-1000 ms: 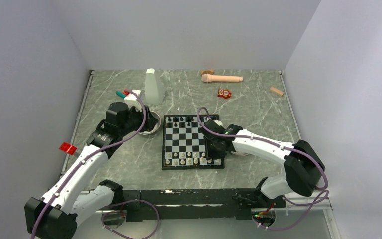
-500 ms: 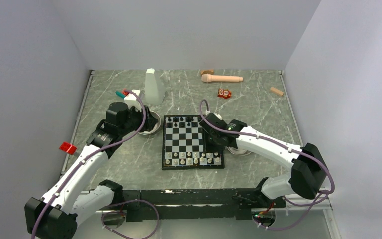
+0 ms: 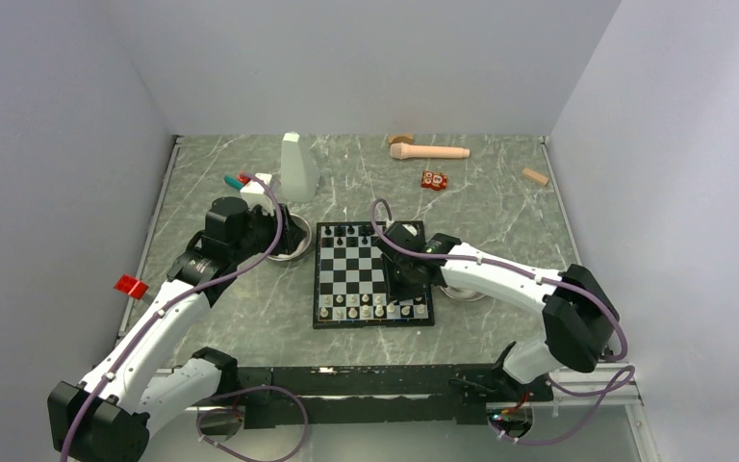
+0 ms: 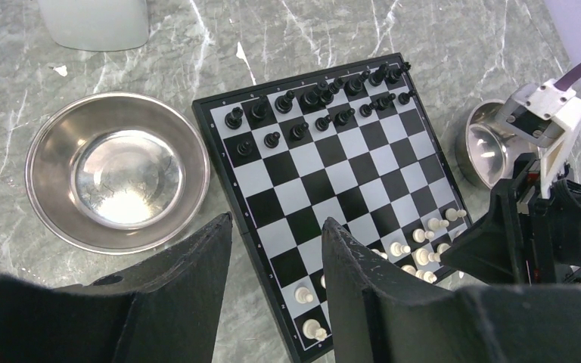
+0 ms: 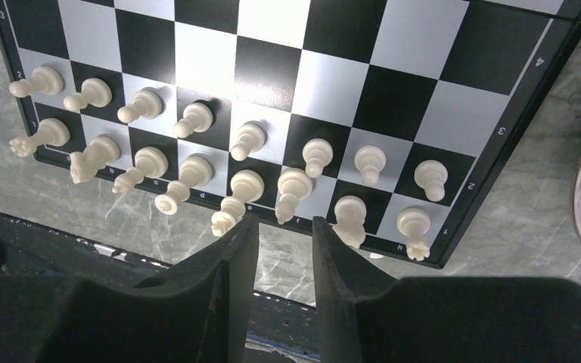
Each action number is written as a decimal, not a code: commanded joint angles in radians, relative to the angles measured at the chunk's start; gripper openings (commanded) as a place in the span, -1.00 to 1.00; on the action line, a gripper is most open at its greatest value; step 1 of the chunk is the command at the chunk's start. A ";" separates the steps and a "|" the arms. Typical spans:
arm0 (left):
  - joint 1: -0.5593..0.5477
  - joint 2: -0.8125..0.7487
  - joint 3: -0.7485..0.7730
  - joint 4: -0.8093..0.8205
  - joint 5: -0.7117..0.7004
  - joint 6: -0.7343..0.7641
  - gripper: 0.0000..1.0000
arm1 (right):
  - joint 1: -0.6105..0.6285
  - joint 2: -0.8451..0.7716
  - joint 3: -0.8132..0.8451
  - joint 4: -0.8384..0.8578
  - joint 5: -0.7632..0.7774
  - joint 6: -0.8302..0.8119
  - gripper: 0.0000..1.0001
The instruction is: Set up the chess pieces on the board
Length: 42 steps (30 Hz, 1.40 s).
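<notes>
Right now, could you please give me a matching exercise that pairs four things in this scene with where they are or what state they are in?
Things:
1. white pieces
2. black pieces
3. steel bowl by the left arm
4. right gripper

States:
A. empty, beside the board
B. open, holding nothing
C. along the board's far edge
D. along the board's near edge

Pairs: 1-D, 2-C, 3-A, 4-B

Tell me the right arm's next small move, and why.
Probably bring the right gripper over a white piece and close on it to adjust it. Its jaws are open and empty, the white pieces fill both near rows, the black pieces seem to fill both far rows, and the left bowl is empty.
</notes>
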 commanded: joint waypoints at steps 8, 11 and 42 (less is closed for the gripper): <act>0.005 0.001 0.011 0.039 0.023 -0.002 0.05 | 0.009 0.042 0.005 0.038 -0.002 0.009 -0.30; 0.005 0.004 0.009 0.042 0.028 -0.001 0.04 | 0.009 0.044 -0.001 0.044 0.000 0.013 -0.32; 0.011 0.011 0.005 0.045 0.035 0.001 0.05 | 0.018 0.050 -0.009 0.009 -0.011 -0.001 -0.54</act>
